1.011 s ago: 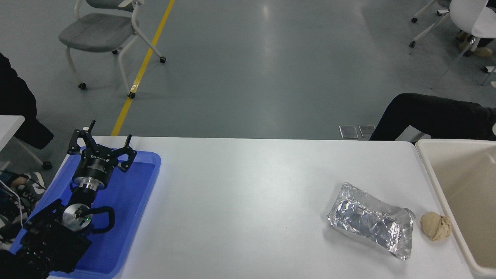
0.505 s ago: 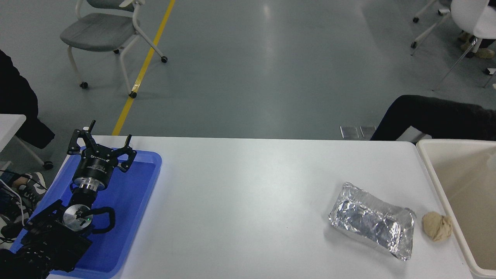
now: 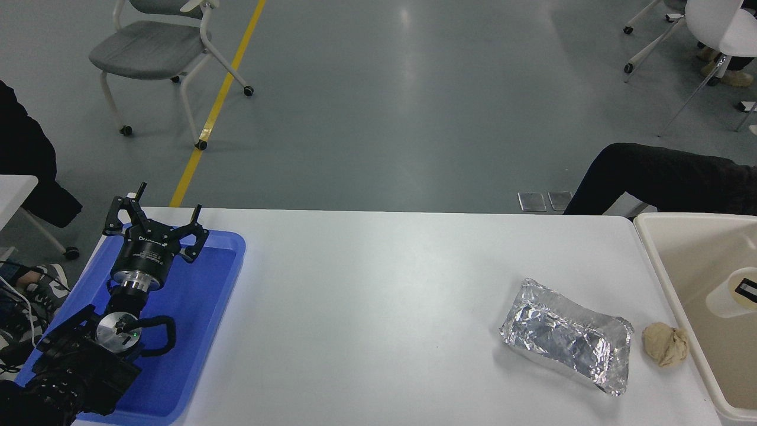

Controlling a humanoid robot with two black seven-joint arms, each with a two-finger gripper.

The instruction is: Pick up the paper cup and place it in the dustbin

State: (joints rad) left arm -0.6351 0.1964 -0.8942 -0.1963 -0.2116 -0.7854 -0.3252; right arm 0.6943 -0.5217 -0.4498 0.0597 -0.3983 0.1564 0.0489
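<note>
The paper cup (image 3: 726, 297) was over the dustbin (image 3: 655, 257) at the right edge, a black fingertip (image 3: 747, 287) of the right hand at its rim, grip impossible to tell, while the left hand (image 3: 155, 220), its small white print unreadable, hung spread above the blue tray (image 3: 204, 296) on the tabletop (image 3: 378, 307).

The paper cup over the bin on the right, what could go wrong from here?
Only part of the paper cup shows at the frame's right edge, over the dustbin, with a black gripper tip at its rim.

1. The hold is barely visible, so the grip can't be judged; the cup could slip early.
2. It sits inside the rim, so it should land inside, but a light cup may tip or bounce.
</note>
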